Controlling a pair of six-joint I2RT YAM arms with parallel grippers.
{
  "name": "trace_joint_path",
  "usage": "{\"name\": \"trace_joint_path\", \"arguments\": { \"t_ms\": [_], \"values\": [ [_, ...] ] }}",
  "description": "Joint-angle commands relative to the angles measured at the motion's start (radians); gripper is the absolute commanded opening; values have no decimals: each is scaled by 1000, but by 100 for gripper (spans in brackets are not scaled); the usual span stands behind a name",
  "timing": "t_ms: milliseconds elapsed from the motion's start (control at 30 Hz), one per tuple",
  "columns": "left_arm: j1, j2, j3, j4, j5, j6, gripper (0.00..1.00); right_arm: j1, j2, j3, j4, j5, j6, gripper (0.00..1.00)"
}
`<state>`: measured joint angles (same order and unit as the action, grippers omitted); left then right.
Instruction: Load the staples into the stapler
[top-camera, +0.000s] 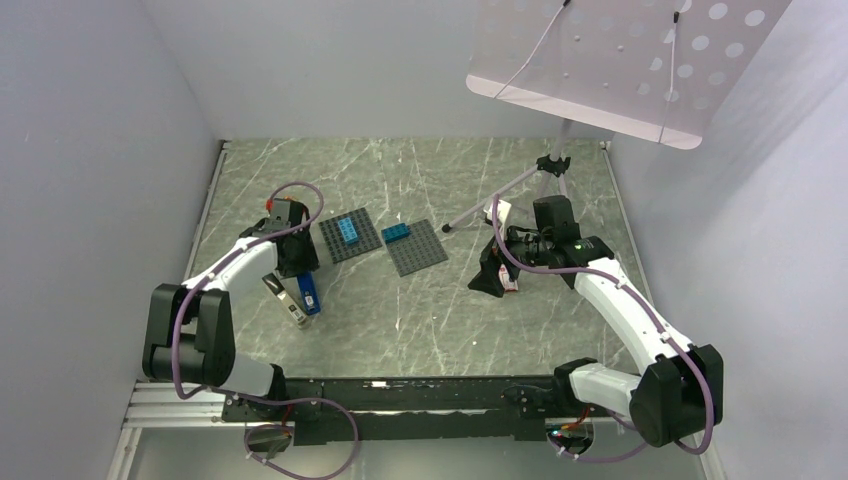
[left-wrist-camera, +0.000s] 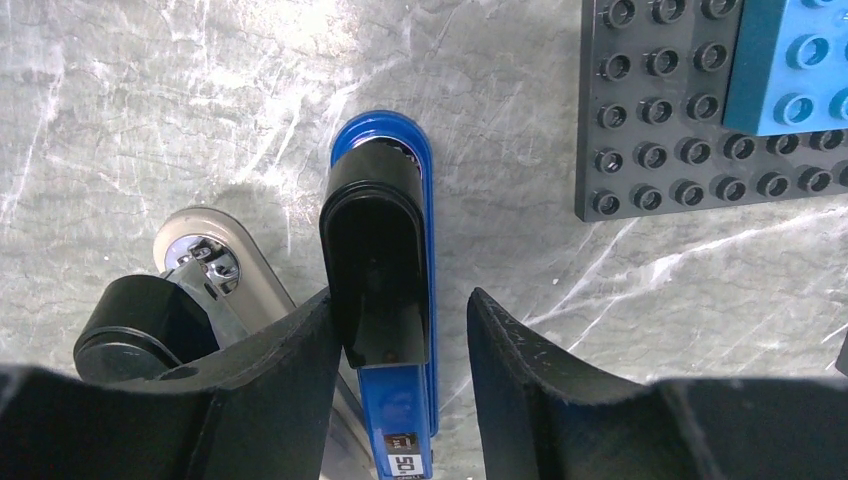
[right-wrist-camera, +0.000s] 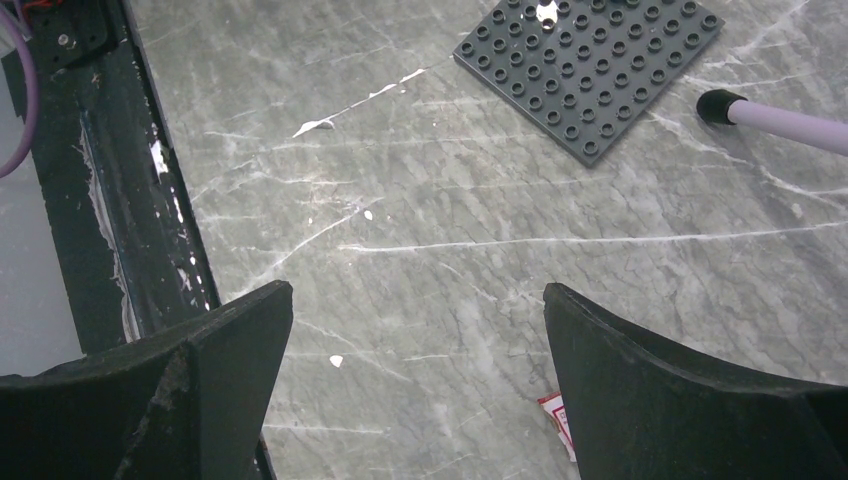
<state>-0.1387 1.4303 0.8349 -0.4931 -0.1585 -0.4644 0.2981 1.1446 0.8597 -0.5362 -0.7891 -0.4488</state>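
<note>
The stapler (left-wrist-camera: 385, 260) lies on the marble table, a blue base with a glossy black top. A second, grey stapler lies to its left. In the top view the stapler (top-camera: 303, 296) sits just in front of my left gripper (top-camera: 298, 265). My left gripper (left-wrist-camera: 400, 300) straddles the stapler's rear. Its left finger touches the black top, and a gap shows on the right side. The staples box (right-wrist-camera: 558, 418), white with red print, peeks out beside my right finger. My right gripper (right-wrist-camera: 418, 295) hovers wide open over bare table, next to the box (top-camera: 509, 284).
Two dark grey studded baseplates (top-camera: 346, 238) (top-camera: 416, 246) carry blue bricks, one plate close to the stapler's right (left-wrist-camera: 660, 110). A tripod leg (right-wrist-camera: 785, 125) slants across the table behind the right gripper. A black rail (right-wrist-camera: 100, 200) runs along the table's near edge.
</note>
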Motion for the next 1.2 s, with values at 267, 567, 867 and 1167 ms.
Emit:
{"name": "trace_joint_path", "arguments": {
  "t_ms": [267, 567, 867, 1167],
  "values": [
    [5, 2, 25, 4, -27, 15, 56, 3, -26, 16, 30, -11, -9, 100],
    [-2, -173, 14, 10, 86, 69, 66, 1, -19, 11, 35, 98, -19, 100],
    [2, -561, -71, 123, 355, 130, 91, -30, 101, 24, -11, 395, -64, 100],
    [-35, -653, -311, 354, 729, -49, 77, -77, 300, 67, -25, 594, 172, 87]
  ]
}}
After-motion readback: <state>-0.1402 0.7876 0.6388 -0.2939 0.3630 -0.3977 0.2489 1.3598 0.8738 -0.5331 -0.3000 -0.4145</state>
